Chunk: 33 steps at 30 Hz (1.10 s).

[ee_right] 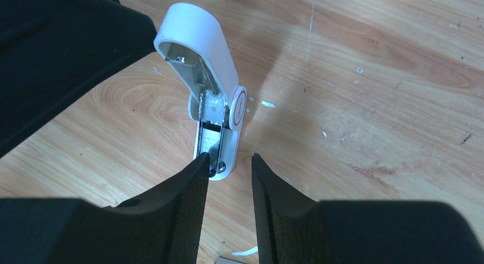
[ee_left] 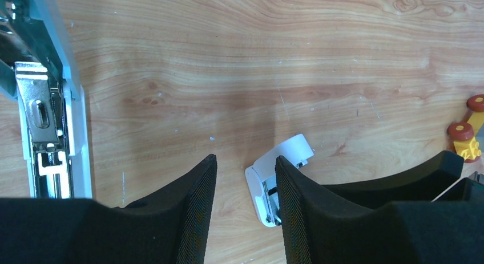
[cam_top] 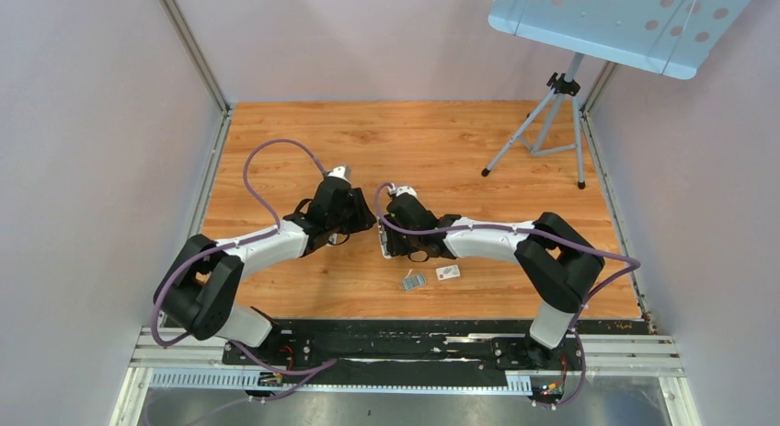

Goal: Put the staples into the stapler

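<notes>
Left arm (cam_top: 267,247) and right arm (cam_top: 497,237) meeting over the wooden surface (cam_top: 441,141)
The staples (cam_top: 414,281) lie just beside a small white box (cam_top: 448,272), right arm's near side; tripod (cam_top: 543,136) back right.

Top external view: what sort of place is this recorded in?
Probably a lab robot cell, not an office: a wood-grain tabletop boxed in by plain wall panels, a metal rail under the arm bases, and a tripod topped by a perforated panel.

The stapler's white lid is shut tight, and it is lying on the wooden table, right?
Not quite. The stapler is lying on the wooden table, but its white lid is not shut. It is flipped up and open, so you can see the metal channel inside. The right wrist view shows this best.
</notes>
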Available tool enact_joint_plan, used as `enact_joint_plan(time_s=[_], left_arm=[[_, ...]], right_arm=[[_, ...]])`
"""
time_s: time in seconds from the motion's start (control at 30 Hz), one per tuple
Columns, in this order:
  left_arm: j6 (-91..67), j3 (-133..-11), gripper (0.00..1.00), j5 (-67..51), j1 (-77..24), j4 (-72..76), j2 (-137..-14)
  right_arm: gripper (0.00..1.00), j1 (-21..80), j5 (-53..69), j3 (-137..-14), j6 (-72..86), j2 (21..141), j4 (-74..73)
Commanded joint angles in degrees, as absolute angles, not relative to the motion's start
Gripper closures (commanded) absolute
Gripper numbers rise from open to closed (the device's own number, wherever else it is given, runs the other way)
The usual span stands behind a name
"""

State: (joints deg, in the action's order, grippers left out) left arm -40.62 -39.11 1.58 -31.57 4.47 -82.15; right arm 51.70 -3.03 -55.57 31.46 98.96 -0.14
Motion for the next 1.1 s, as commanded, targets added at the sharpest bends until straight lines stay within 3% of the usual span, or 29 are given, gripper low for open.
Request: enact_joint_plan(time_s=[0.0, 0.43, 1.07], left_arm=[[-39.6, -41.4, 0.54, 1.4, -31.0, 6.8, -84.3], [-39.4, -44.9, 0.53, 0.9, -29.3, 7.8, -90.3], [-36.7, -42.4, 0.52, -13.3, -29.3, 15.4, -91.5]], right_arm=[[0.64, 51.2, -3.0, -53.8, 31.6, 99.7, -0.5], [0.66, 51.2, -3.5, -53.4, 30.7, 100.2, -0.5], [0.68, 51.0, -3.7, -53.8, 29.8, 101.8, -0.8]])
